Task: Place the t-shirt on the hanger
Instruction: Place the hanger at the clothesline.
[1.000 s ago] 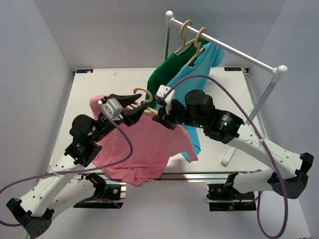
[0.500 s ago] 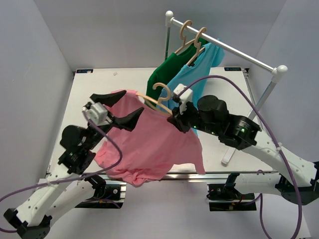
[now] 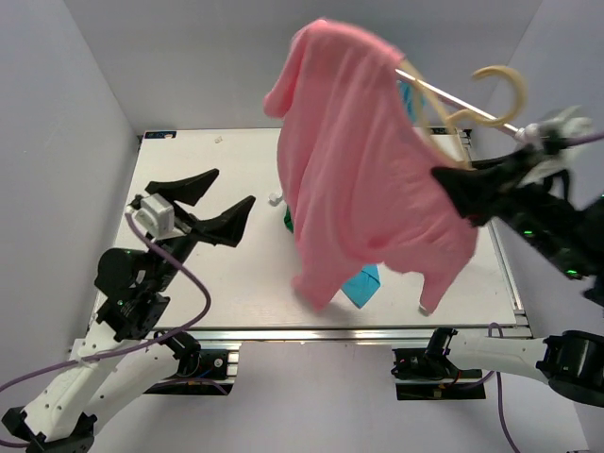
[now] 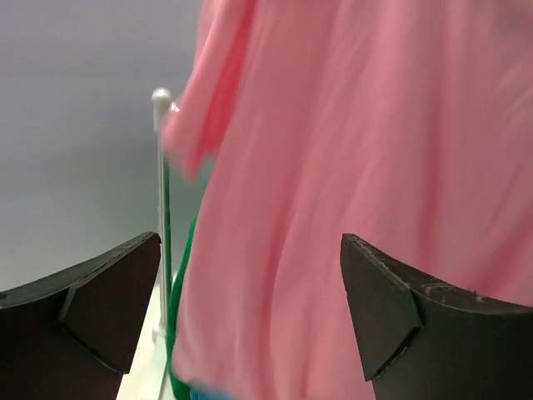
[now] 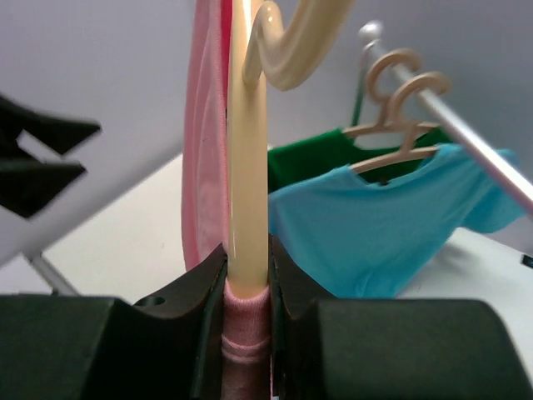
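The pink t-shirt [image 3: 363, 160] hangs on the pale wooden hanger [image 3: 498, 87], lifted high over the table's right half. My right gripper [image 3: 445, 177] is shut on one end of the hanger and the pink cloth there; the right wrist view shows the hanger [image 5: 247, 167] and pink cloth [image 5: 204, 150] pinched between the jaws of the right gripper [image 5: 247, 267]. My left gripper [image 3: 235, 187] is open and empty, left of the shirt and apart from it. In the left wrist view the shirt [image 4: 375, 150] fills the space beyond the left gripper [image 4: 250, 242].
A white clothes rack [image 5: 466, 125] stands at the back right, carrying like hangers with a green shirt [image 5: 308, 158] and a teal-blue shirt [image 5: 375, 225]. From above, the pink shirt hides most of them; a blue corner [image 3: 363, 283] shows below it. The table [image 3: 189, 160] is white.
My right arm has swung the hanger with the pink shirt up and to the right, off the table. My left gripper has drawn back to the left, away from the shirt.
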Robot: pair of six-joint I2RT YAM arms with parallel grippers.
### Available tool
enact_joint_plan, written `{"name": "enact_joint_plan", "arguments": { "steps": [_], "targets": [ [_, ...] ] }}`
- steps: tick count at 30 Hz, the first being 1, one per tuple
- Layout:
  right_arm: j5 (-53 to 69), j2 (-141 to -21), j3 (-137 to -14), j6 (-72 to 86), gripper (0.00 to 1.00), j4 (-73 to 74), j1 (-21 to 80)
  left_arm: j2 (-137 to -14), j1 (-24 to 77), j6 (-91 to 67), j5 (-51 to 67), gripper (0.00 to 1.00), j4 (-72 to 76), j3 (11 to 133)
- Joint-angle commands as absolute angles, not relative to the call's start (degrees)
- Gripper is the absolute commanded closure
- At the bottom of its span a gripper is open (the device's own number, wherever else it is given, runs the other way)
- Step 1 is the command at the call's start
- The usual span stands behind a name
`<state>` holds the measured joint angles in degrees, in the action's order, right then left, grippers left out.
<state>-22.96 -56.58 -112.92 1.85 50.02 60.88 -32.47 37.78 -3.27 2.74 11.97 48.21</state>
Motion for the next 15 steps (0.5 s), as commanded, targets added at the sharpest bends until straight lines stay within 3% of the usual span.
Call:
{"name": "enact_joint_plan", "arguments": {
  "steps": [1, 7, 15],
  "targets": [
    [-31.18, -58.88, -119.34, 0.96, 1.00, 52.72, 60.91, -34.45, 37.71, -4.83, -0.95, 0.02, 10.37, 49.57],
    [-42.62, -57.93, -117.35, 3.24, 1.00, 56.95, 60.91, -37.17, 37.71, -5.36, -3.16, 0.02, 9.67, 50.27],
    [-50.17, -51.59, -99.33, 15.89, 1.00, 63.09, 60.82, -40.43, 37.71, -5.10, -5.89, 0.02, 10.81, 49.04]
  ]
}}
